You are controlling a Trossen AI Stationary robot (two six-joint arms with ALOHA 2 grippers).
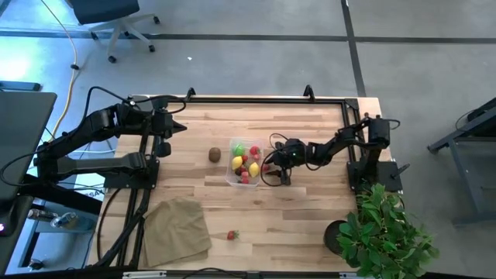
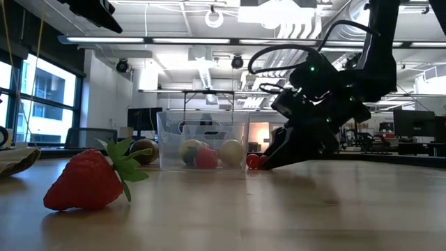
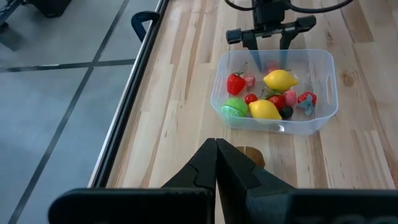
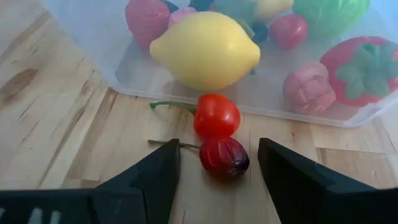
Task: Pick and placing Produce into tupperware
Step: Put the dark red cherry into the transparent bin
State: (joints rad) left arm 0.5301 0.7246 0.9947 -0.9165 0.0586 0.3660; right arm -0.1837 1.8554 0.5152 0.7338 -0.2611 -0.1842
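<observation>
Item: toy cherry pair point(image 4: 217, 134), one bright red, one dark red, thin stems. Location: on the table point(image 1: 310, 209), just outside the tupperware point(image 1: 245, 162) wall. Handling, judged: light, hard, smooth, prone to roll; grip across both rounded bodies, not the stems. Right gripper point(image 4: 217, 171): fingers spread, straddling the cherries, holding nothing. Left gripper point(image 3: 216, 163): closed, empty, raised well apart.

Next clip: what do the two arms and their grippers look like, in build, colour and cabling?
Both arms are dark, nearly black, jointed links. The left gripper ends in two black wedge-shaped fingers; the right gripper has similar black, angular fingers. Thin black cables loop around the right arm's wrist, as the high view shows.
</observation>
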